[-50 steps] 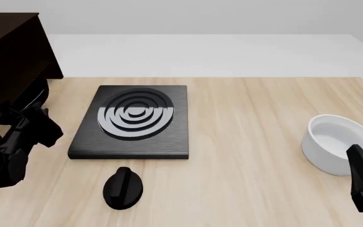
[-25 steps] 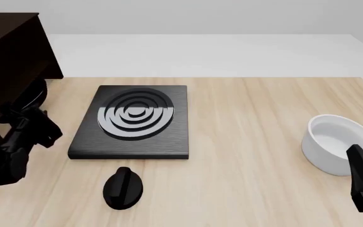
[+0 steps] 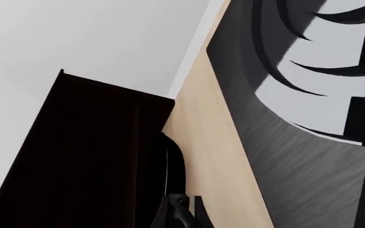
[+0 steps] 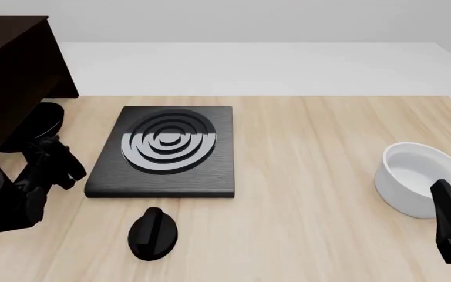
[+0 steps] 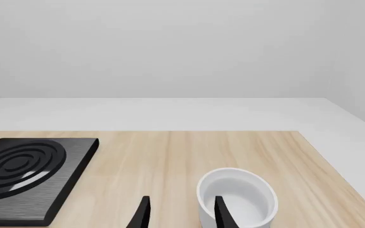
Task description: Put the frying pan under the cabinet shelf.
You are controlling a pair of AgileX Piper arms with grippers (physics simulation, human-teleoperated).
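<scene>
I judge the placing step as almost finished: the frying pan lies at the foot of the cabinet shelf, seemingly half under its lower board, though black against dark wood I cannot be sure how deep it sits. The left gripper is just in front of the pan, and I cannot tell its jaw state or whether it touches the handle. For the next move I would confirm release and draw that arm back; the right gripper hangs open beside the white bowl.

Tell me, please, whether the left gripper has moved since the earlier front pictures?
Yes. The left gripper has drawn back from the cabinet shelf, shifting right toward the stove plate.
</scene>
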